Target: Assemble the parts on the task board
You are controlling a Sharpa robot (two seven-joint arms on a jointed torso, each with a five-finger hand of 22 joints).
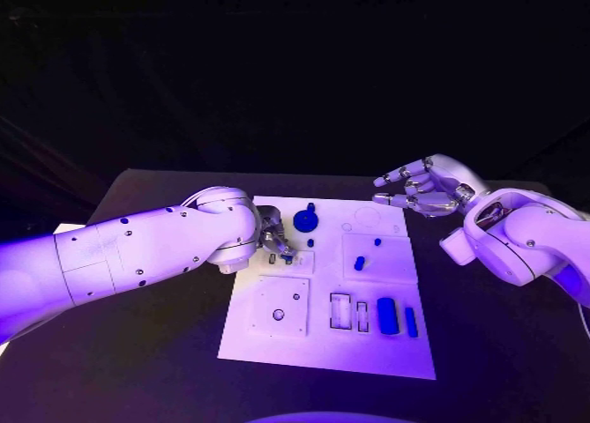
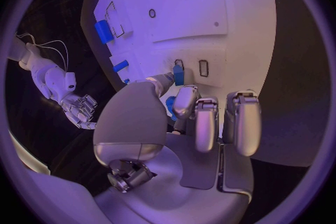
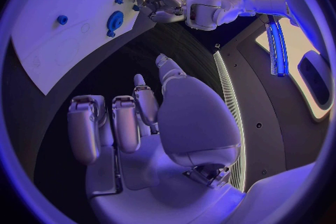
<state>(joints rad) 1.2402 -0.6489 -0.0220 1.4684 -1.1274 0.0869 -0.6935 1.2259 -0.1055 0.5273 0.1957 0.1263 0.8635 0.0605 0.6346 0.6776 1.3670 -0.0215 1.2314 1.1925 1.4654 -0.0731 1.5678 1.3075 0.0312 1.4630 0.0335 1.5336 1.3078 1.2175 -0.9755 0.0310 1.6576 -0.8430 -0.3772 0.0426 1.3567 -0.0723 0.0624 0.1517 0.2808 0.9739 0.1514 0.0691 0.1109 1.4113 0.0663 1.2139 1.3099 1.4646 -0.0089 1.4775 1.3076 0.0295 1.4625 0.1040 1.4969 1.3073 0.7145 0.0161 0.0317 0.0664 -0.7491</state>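
A: Fig. status, pls. Where's the left hand rel. to the parts?

B: From my console: left hand sits low over the task board, near its left edge, by the small slots. In the left wrist view its fingers are curled in, w/ a small blue part right at the tips, over the board beside two little rectangular slots. I read that as a pinch on the part, though the contact itself is partly hidden.

A: Right hand?

B: Off the board, above the bench past the board's far right corner. Fingers apart, loosely bent, nothing in them.

A: Other parts?

B: Round blue disc part near the board's far edge; short blue peg mid-board; long blue bar and thin blue strip side by side at near right.
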